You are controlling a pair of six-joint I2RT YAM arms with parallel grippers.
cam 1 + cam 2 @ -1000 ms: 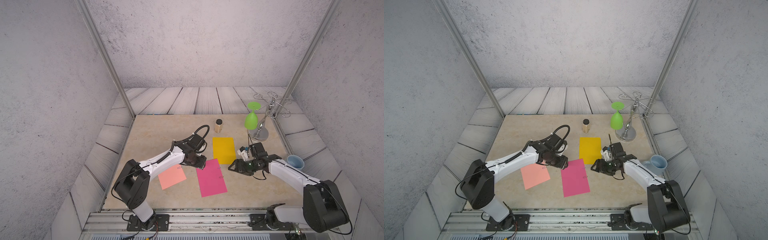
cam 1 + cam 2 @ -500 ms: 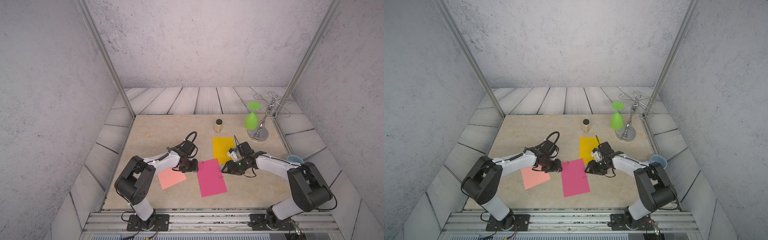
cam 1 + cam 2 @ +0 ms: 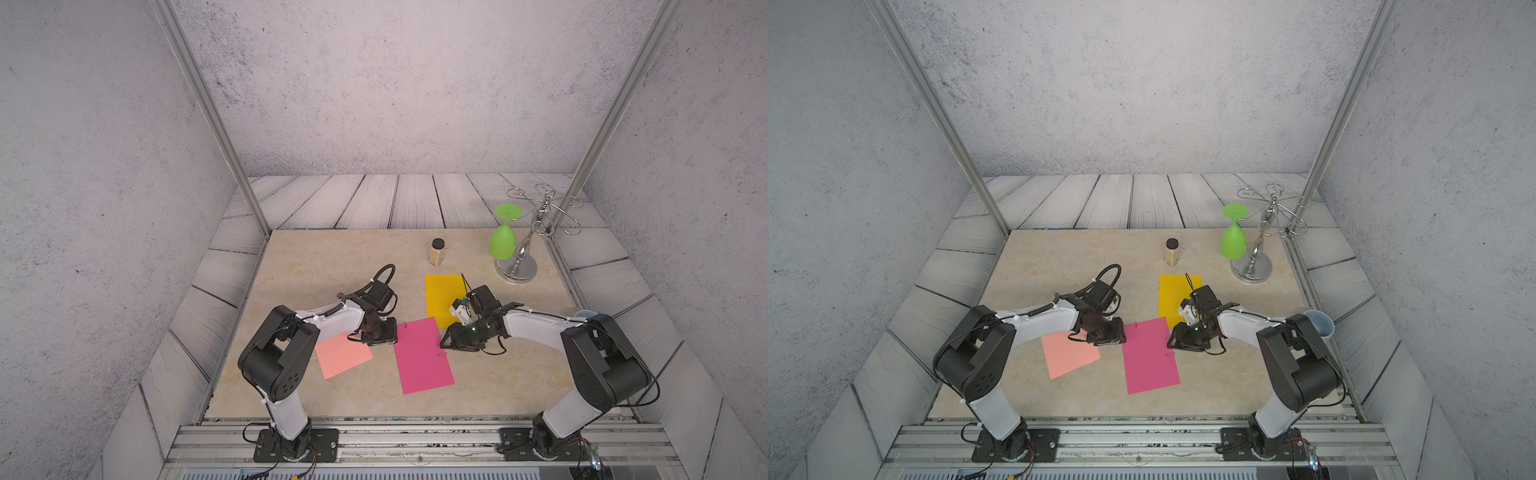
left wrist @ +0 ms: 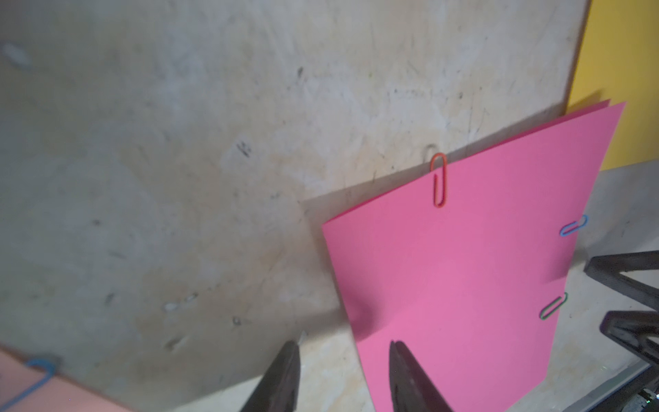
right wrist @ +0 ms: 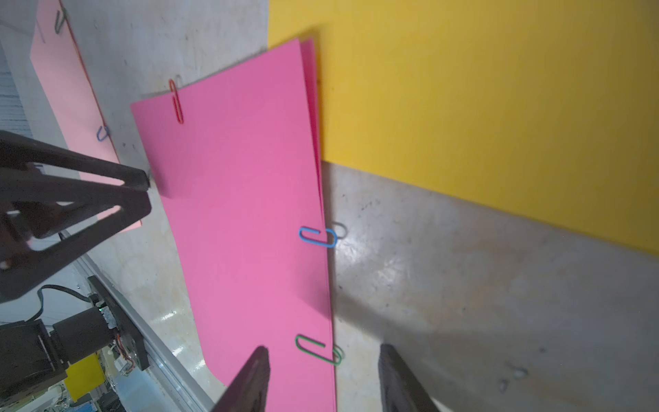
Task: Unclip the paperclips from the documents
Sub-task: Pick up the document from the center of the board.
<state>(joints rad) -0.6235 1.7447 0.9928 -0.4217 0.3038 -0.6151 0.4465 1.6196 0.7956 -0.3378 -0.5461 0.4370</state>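
Observation:
Three documents lie on the table: salmon, magenta and yellow. The magenta stack carries an orange paperclip on its far edge, and a blue paperclip and a green paperclip on its right edge. The salmon sheet holds a blue clip and a grey clip. My left gripper is open, low over the magenta sheet's left edge, one finger on each side of it. My right gripper is open, its fingers either side of the green clip without touching it.
A small jar with a black lid stands behind the yellow sheet. At the back right a chrome glass rack holds an upside-down green glass. A pale blue cup sits at the right edge behind my right arm.
Both grippers have come down to opposite edges of the magenta sheet. Both pairs of jaws have narrowed.

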